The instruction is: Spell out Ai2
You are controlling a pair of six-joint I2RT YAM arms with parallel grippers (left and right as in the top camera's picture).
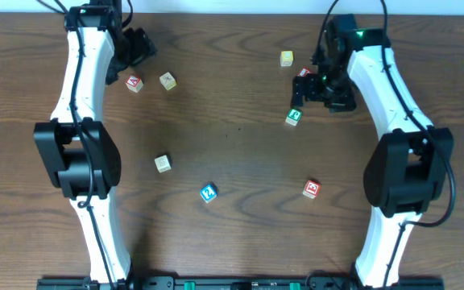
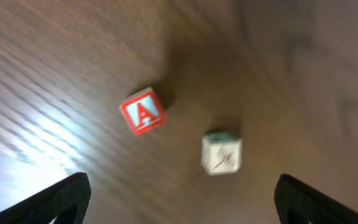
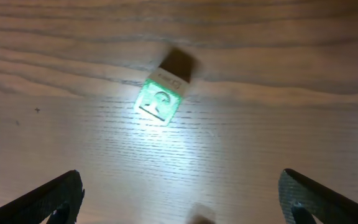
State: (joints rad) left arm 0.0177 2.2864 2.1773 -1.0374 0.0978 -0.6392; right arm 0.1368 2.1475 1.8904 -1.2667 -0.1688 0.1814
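Note:
A red block with a red "A" [image 1: 134, 83] lies at the back left, beside a cream block [image 1: 167, 80]. In the left wrist view the red "A" block [image 2: 143, 112] and the cream block [image 2: 222, 153] lie ahead of my open, empty left gripper [image 2: 182, 183], which hovers just behind them [image 1: 138, 48]. A blue block with "2" [image 1: 208, 192] lies near the front middle. My right gripper [image 1: 314, 87] is open and empty above a green block [image 1: 294, 117]. In the right wrist view the green block [image 3: 160, 99] lies ahead of the jaws [image 3: 180, 177].
Another cream block [image 1: 162, 163] lies left of centre. A red block [image 1: 311, 189] lies at the front right. A yellowish block [image 1: 287, 58] and a small red block [image 1: 302, 74] lie at the back, by the right arm.

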